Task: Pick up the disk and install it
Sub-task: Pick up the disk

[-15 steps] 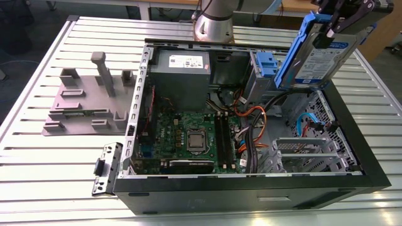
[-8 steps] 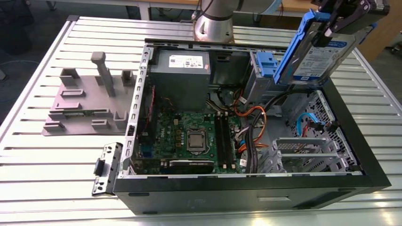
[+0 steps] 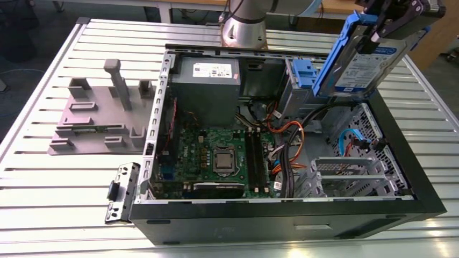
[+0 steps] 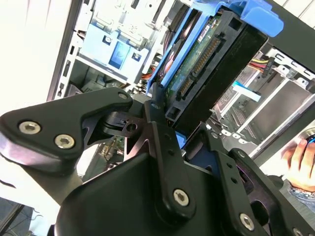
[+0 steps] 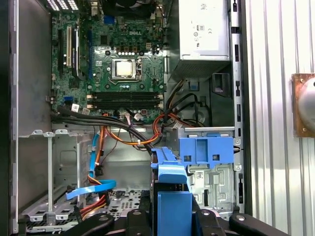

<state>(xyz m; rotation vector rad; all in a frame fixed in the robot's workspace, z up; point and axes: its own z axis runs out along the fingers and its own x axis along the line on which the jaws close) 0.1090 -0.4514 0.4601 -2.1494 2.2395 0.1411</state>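
Blue plastic frames the disk (image 3: 362, 62), which hangs tilted in the air above the open computer case (image 3: 401, 161), over the corner toward the exterior view's right and far side. The gripper (image 3: 391, 24) is clenched on the disk's upper end, its black fingers (image 4: 157, 123) pressing the drive from both flat sides, as the second wrist view shows from close up. The disk's white-and-blue label faces the exterior camera, and its lower end points down toward the drive bay area, apart from everything in the case.

Just beside the held disk, a blue plastic drive bracket (image 3: 304, 70) is mounted at the case's far wall; it also shows in the first wrist view (image 5: 205, 150). Orange and black cables (image 3: 287, 131) run from below it across the case floor. The green motherboard (image 3: 215, 156) lies flat in the middle of the case with a processor in its socket (image 3: 223, 161). A grey metal power supply box (image 3: 206, 80) with a white sticker sits at the far side.

Outside the case, toward the exterior view's left, a grey plastic stand (image 3: 100, 115) with upright posts rests on the slatted metal table (image 3: 57, 204), well apart from the gripper. A person's hand (image 4: 300, 162) shows at the edge of the second wrist view
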